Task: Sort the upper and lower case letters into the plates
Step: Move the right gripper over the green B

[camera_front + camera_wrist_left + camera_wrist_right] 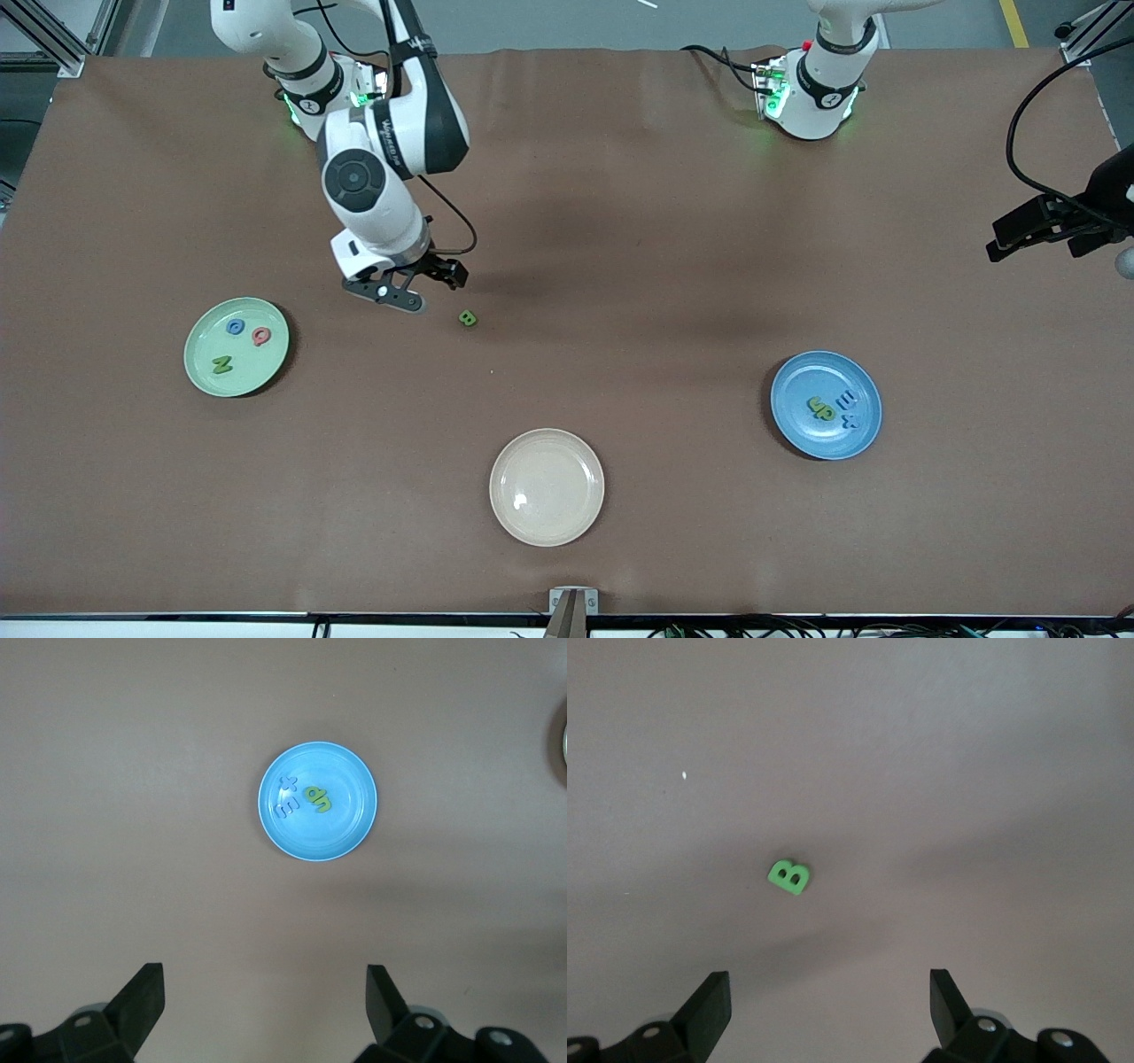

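Observation:
A green letter B [468, 318] [788, 876] lies flat on the brown table. My right gripper [416, 288] [828, 979] hangs open just beside it, toward the right arm's end, with nothing between its fingers. The mint green plate [257, 368] holds a blue G [236, 327], a red Q [262, 336] and a green N [221, 363]. The blue plate [811, 377] [341, 828] holds green u and p [821, 408] [317, 798] and blue m and x [848, 409] [286, 796]. My left gripper [264, 974] waits open and empty, high above the table, looking down on the blue plate.
An empty cream plate [547, 486] sits near the front edge, between the two other plates. A black piece of hardware with a cable [1054, 221] reaches in at the left arm's end of the table. Both arm bases [811, 89] stand along the table's edge farthest from the front camera.

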